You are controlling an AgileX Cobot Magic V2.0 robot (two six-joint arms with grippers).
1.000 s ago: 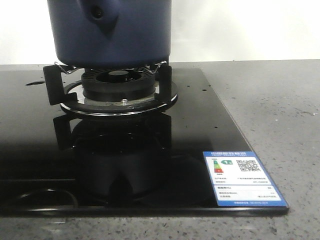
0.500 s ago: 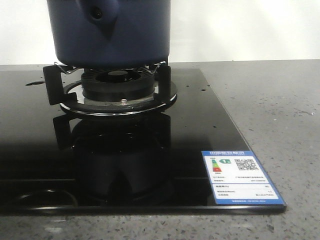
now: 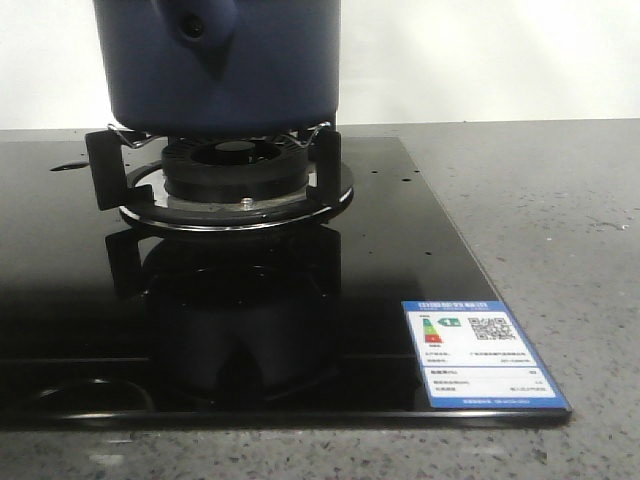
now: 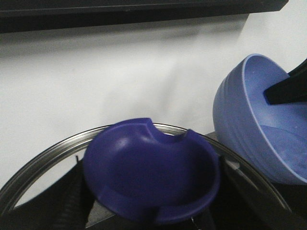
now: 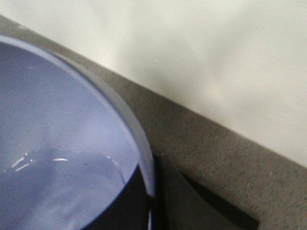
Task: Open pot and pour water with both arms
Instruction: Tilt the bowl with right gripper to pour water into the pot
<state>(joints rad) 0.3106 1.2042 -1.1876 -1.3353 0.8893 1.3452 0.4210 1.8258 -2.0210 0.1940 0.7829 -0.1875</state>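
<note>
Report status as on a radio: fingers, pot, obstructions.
Left fingers on the lid's knob. Dark finger inside the bowl rim, water in it. Pot on the burner. Nothing blocking seen.

A light blue bowl (image 5: 57, 124) holding water (image 5: 53, 191) is seen close up. Its rim is overlapped by a dark finger (image 5: 124, 201). Behind, a grey speckled bench (image 5: 201, 153) is met by a white wall (image 5: 201, 57).

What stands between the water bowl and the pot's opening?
The metal-rimmed glass lid, with its dark blue knob, is held up by the left gripper in the left wrist view. The light blue bowl, holding water, is beside it, not over it.
</note>
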